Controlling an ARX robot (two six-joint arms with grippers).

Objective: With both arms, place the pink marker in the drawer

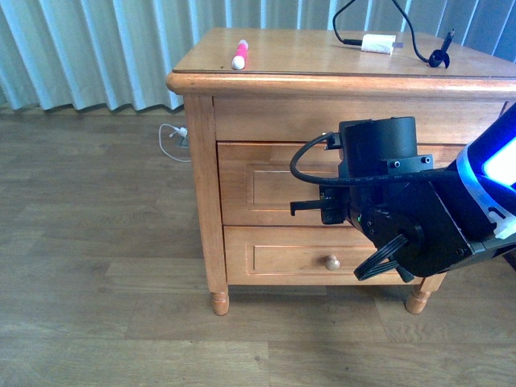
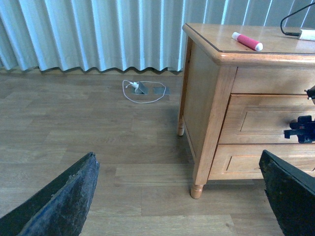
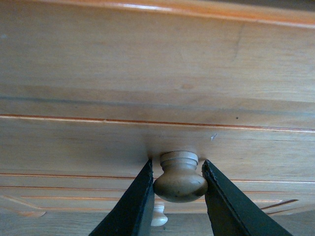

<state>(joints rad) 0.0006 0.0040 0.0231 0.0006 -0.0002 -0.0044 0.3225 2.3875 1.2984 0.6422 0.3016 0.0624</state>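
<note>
The pink marker (image 1: 239,54) lies on top of the wooden nightstand (image 1: 201,121), near its left front edge; it also shows in the left wrist view (image 2: 247,41). The top drawer (image 1: 266,185) is closed. My right gripper (image 3: 179,189) is shut on the drawer knob (image 3: 180,178), one finger on each side; in the front view the right arm (image 1: 403,210) hides the knob. My left gripper (image 2: 179,194) is open and empty, high above the floor, left of the nightstand, out of the front view.
A white charger plug (image 1: 377,43) with a black cable (image 1: 419,48) lies on the nightstand's right part. The lower drawer's knob (image 1: 331,262) shows below. A white cable (image 2: 140,91) lies on the wood floor by the curtain (image 2: 98,34).
</note>
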